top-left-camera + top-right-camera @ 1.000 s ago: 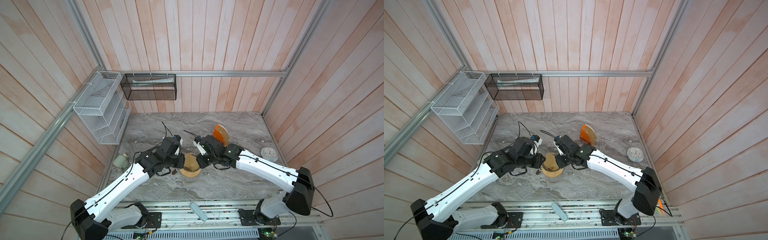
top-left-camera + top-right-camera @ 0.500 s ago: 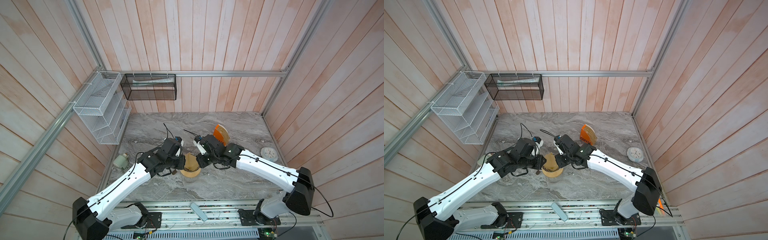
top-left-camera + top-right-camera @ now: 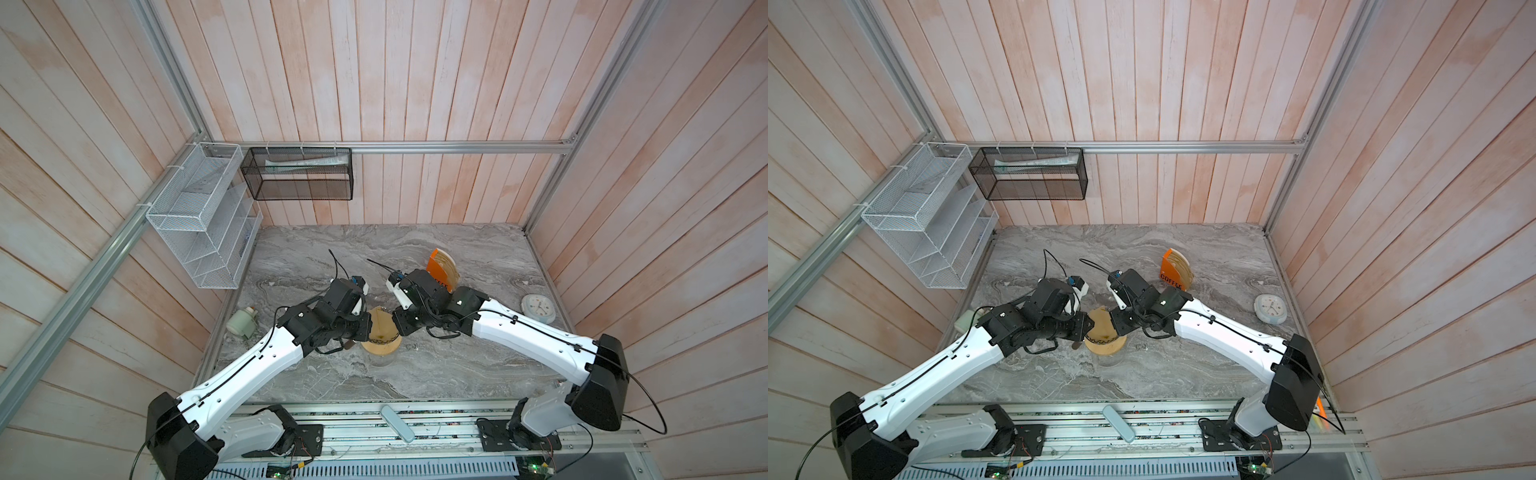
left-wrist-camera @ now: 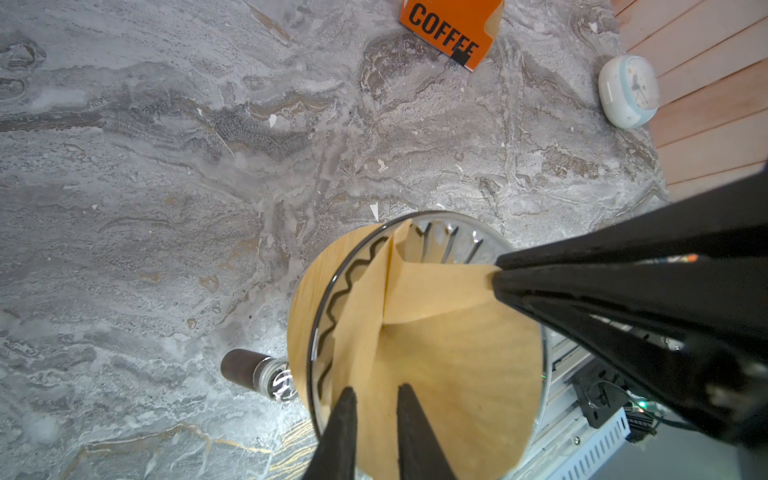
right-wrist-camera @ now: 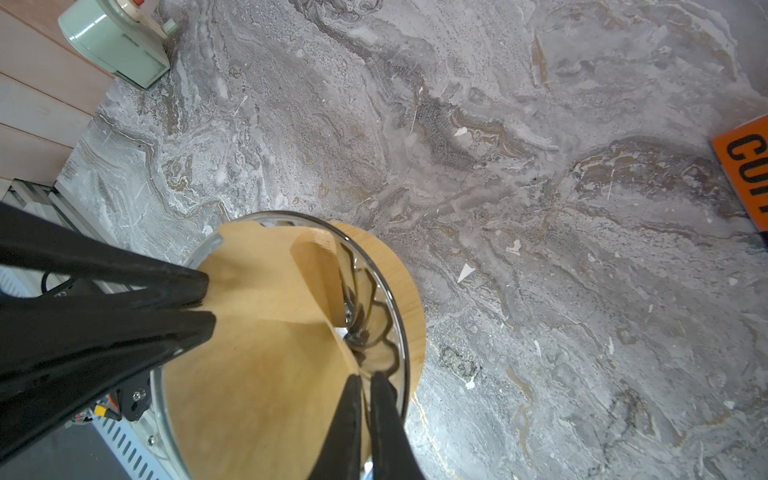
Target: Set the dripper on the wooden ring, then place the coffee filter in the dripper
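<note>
The tan coffee filter [image 4: 436, 353] [image 5: 257, 353] sits opened as a cone inside the smoky ribbed dripper [image 4: 449, 245] [image 5: 374, 316], which rests on a pale wooden ring [image 4: 307, 291] over a glass jug with a dark handle [image 4: 241, 365]. My right gripper [image 5: 366, 380] is shut on the filter's edge at the dripper's rim. My left gripper [image 4: 376, 395] stands slightly open at the opposite rim; paper shows in the gap between its fingers. In both top views the two grippers [image 3: 368, 328] [image 3: 399, 326] meet over the filter [image 3: 382, 328] [image 3: 1100, 326].
An orange stand lettered COFFEE [image 3: 442, 270] [image 4: 449, 29] stands behind the right arm. A white clock [image 3: 538, 308] lies near the right wall and a pale green object [image 3: 243, 324] by the left wall. White [image 3: 199, 216] and black [image 3: 299, 174] wire baskets hang on the walls.
</note>
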Controlling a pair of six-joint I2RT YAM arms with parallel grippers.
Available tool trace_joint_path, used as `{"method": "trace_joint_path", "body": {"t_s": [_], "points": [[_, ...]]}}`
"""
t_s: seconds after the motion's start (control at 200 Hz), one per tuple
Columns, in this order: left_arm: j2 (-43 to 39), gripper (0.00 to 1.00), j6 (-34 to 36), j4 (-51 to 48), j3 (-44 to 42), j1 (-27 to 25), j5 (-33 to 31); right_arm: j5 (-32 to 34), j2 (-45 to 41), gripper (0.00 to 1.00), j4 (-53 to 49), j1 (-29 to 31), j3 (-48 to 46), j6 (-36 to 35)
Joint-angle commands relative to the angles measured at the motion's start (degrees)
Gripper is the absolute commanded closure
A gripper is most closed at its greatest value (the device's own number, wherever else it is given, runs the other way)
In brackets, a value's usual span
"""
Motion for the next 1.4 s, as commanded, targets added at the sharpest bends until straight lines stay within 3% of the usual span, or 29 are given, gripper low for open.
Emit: {"method": "trace_joint_path", "body": {"t_s": [0.0, 0.33, 1.395], "points": [[-0.78, 0.79, 0.3, -0.3, -0.75, 0.28, -0.85, 1.5, 0.34, 0.89, -2.08, -0.01, 1.44, -0.46], [-1.24, 0.79, 0.59, -1.24, 1.61, 0.28, -1.48, 1.65, -0.84, 0.77, -1.84, -0.01, 2.54, 0.06], [-3.44, 0.79, 0.16, -0.3, 2.42, 0.28, -2.22, 3.17, -3.35, 0.75, -0.43, -0.1, 2.56, 1.3]]}}
